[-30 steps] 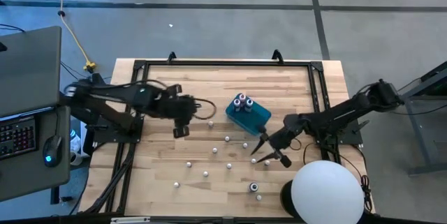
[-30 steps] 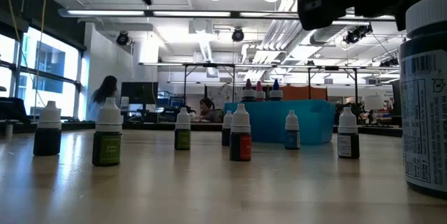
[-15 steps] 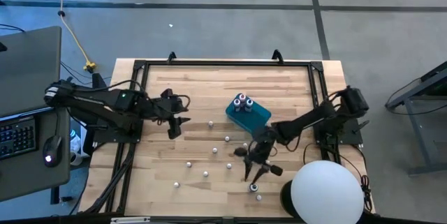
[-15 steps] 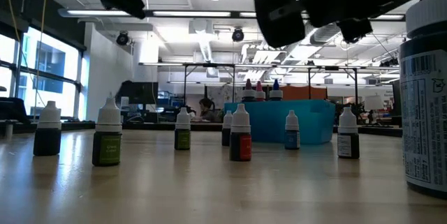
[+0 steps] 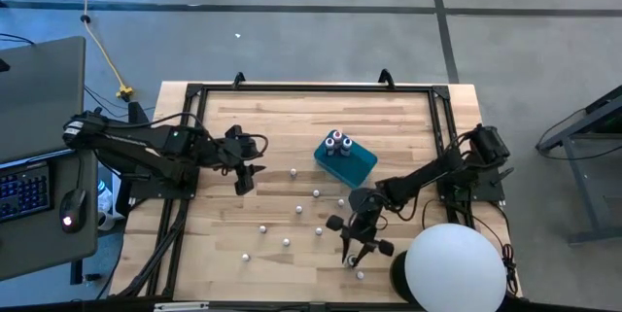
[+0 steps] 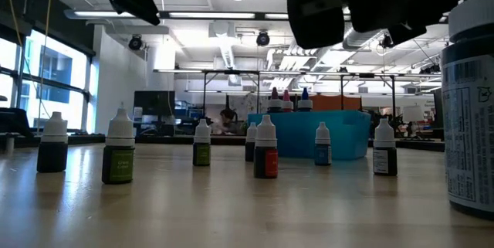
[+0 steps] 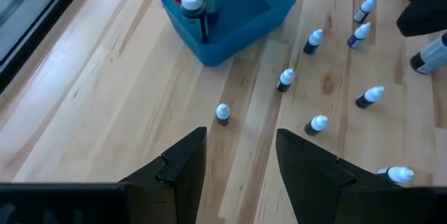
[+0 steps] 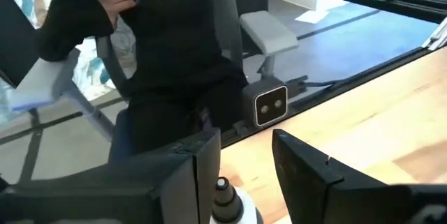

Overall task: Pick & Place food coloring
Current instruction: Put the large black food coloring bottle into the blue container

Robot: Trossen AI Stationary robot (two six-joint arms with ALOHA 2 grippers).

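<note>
Several tiny food coloring bottles [image 5: 298,209] stand upright and scattered on the wooden table, and show as a row in the low view [image 6: 265,147]. Three bottles with coloured tops [image 5: 337,142] stand in the teal box [image 5: 352,162]. My right gripper [image 5: 356,245] is open, near the table's near edge, above a dark-topped bottle [image 5: 353,260]. In the right wrist view its fingers stand on either side of that bottle's black tip [image 8: 223,195]. My left gripper [image 5: 245,178] hangs open over bare wood left of the box, seen also in its wrist view [image 7: 239,160].
A large white ball-shaped thing [image 5: 455,268] sits at the table's near right corner. One bottle [image 6: 469,109] stands very close to the low camera. A black frame [image 5: 311,88] runs along the table's far and side edges. A person in dark clothing [image 8: 174,49] sits beyond the near edge.
My right gripper has swung from beside the teal box toward the near edge and a little leftward, turning as it went, and now stands over the dark-topped bottle. My left gripper has turned a little, almost in place, then held still.
</note>
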